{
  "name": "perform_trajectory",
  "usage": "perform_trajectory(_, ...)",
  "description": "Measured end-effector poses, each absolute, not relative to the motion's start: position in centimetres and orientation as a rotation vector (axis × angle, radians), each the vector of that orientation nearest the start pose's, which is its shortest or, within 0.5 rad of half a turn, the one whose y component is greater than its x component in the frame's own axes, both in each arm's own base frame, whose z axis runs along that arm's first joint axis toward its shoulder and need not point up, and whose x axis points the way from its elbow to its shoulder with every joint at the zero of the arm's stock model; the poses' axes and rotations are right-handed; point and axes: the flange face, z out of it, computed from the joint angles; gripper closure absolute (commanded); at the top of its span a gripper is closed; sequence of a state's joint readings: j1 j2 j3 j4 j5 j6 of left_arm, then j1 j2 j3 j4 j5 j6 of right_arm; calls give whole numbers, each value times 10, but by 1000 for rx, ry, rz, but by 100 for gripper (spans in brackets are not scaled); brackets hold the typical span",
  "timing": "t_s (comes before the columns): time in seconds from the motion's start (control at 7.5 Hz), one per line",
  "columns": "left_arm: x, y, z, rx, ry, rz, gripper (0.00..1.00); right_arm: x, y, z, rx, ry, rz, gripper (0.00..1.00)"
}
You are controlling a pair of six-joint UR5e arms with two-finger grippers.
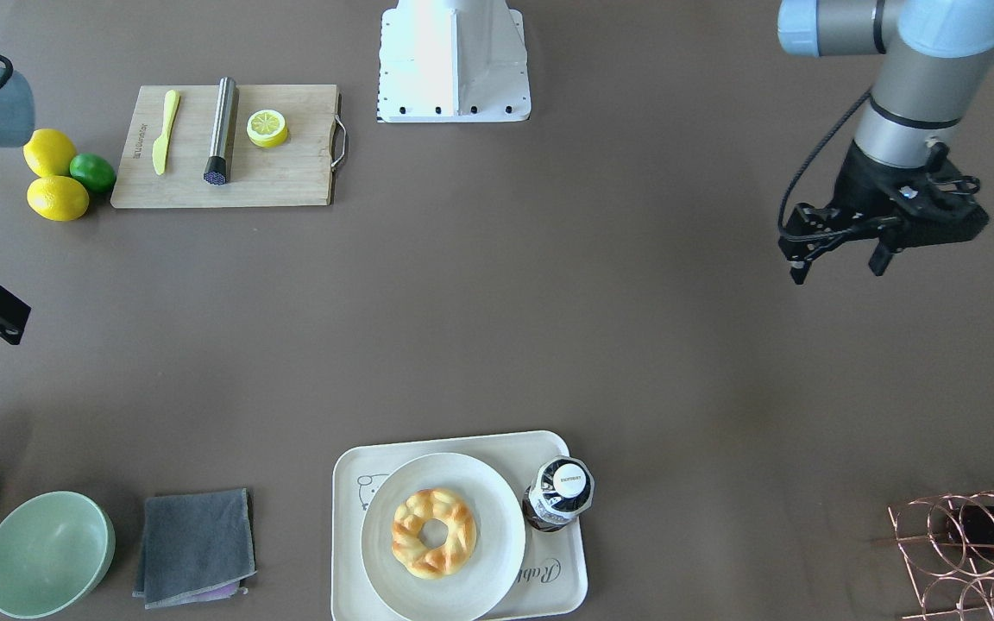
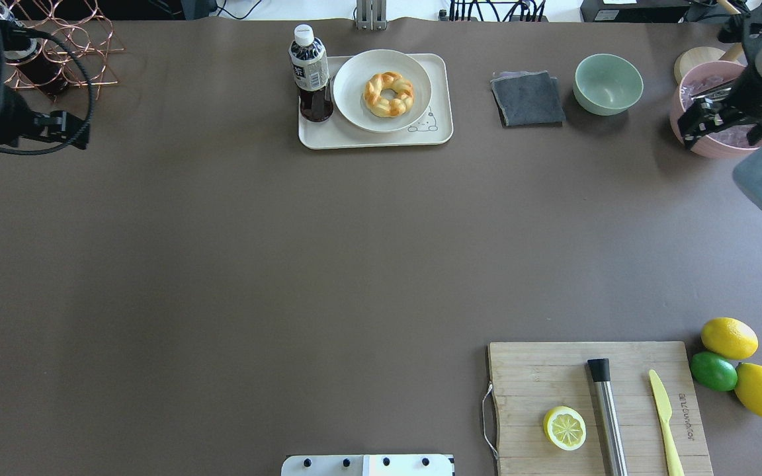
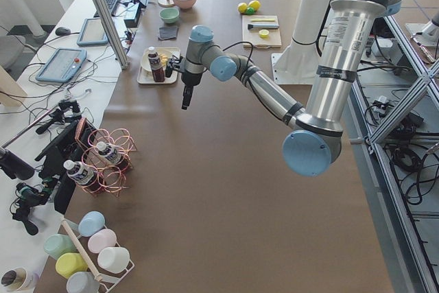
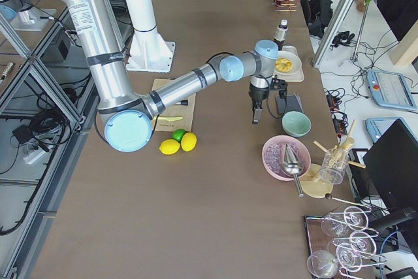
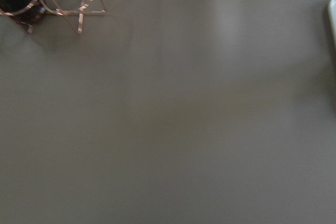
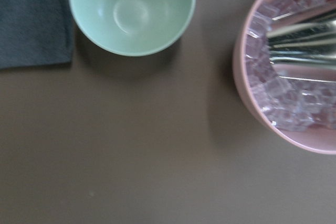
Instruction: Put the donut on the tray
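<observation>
- Donut's surroundings first: the brown table (image 2: 222, 264) carried every item, and both arms hung over its outer ends, well apart from the task things.
- Left arm (image 3: 274, 97): it reached out above bare table near the copper wire rack (image 2: 57, 59). The left gripper (image 1: 838, 254) had its fingers spread with nothing between them, a stance that would suit an approach or a parked arm alike.
- Right arm (image 4: 189, 86): it hung above the far end, near the pink bowl (image 6: 294, 72) of clear cubes and the mint-green bowl (image 6: 131, 11). The right gripper (image 2: 702, 122) was spread open.
- Wooden cutting board (image 2: 596, 406): it lay near the robot's base with a lemon half (image 2: 564, 428), a steel cylinder and a yellow knife on it, apart from the task.
- Tray (image 2: 368, 139): the cream tray sat at the table's far edge, holding a round white plate (image 2: 358, 99) and, just beside the plate, an upright dark bottle (image 2: 310, 73).
- Donut (image 2: 389, 94): the golden twisted ring lay flat in the plate's middle, and the plate itself rested inside the tray's rim. Judged from this layout, the donut was on the tray only by way of the plate; no gripper was touching it.
</observation>
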State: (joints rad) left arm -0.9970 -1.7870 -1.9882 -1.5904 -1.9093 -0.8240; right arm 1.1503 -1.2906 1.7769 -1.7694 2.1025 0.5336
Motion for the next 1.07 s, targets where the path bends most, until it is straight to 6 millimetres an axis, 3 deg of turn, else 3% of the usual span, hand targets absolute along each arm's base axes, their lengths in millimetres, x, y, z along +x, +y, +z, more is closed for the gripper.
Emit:
perform_trajectory(0.27, 102, -519, 435, 317, 529, 0, 1, -73, -537, 504, 4, -525, -101, 1)
perform_trajectory(0.53, 23, -522, 502, 287, 527, 53, 1, -2, -528, 544, 4, -521, -146, 1)
perform_trajectory(0.67, 2, -522, 522, 280, 555, 55, 1, 17, -526, 558, -8, -537, -137, 1)
perform_trajectory(1.07, -28, -522, 550, 312, 622, 64, 1, 64, -514, 590, -28, -590, -88, 1)
